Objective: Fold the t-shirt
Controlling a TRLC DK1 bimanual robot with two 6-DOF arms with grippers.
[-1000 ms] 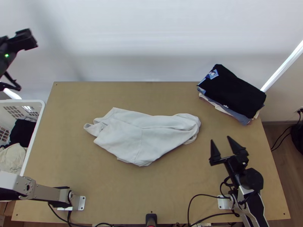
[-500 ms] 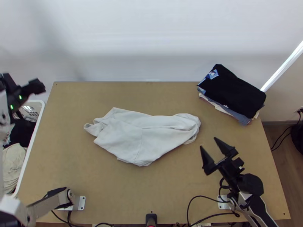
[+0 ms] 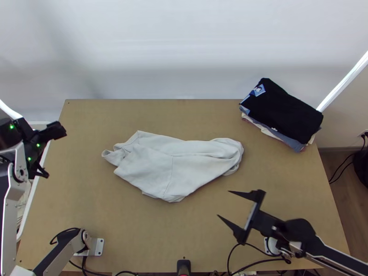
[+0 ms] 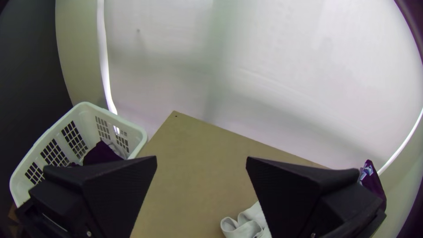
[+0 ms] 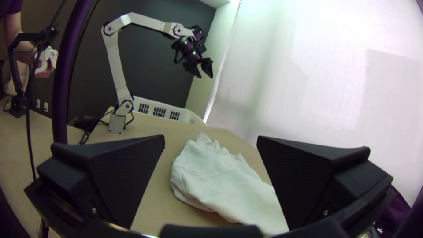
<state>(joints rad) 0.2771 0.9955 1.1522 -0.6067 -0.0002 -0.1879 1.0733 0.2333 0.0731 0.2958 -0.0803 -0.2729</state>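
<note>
T-shirt, white fabric (image 3: 177,168), lies mid-table, somewhat left of centre, on the light wooden table (image 3: 138,239). Loosely bunched, longer side to side than near to far. Left end: small crumpled corner, pulled out a bit. Right end: rounded, several layers curling over each other. A seam line runs across the middle part; long creases run from there toward the right end. Near side drops to a blunt point.

Left end effector (image 3: 54,152): above the table's left edge, by the basket, well apart from the shirt. Its wide flat black fingers are spread apart. Left wrist view agrees: wide gap, with bare wood and the shirt's crumpled end seen between them.

Right end effector (image 3: 224,204): over the near right part of the table, fingertips aimed left, fingers apart. It's apart from the shirt, toward the near right of it. Right wrist view has most of the shirt in the gap between the fingers.

White plastic basket with slotted walls (image 4: 83,115): just beside the table's left edge, dark cloth (image 4: 102,154) inside.

Stack of folded clothes (image 3: 283,112): far right corner of the table. Black one on top with a blue-and-white print, blue-grey and cream layers poking out underneath.
</note>
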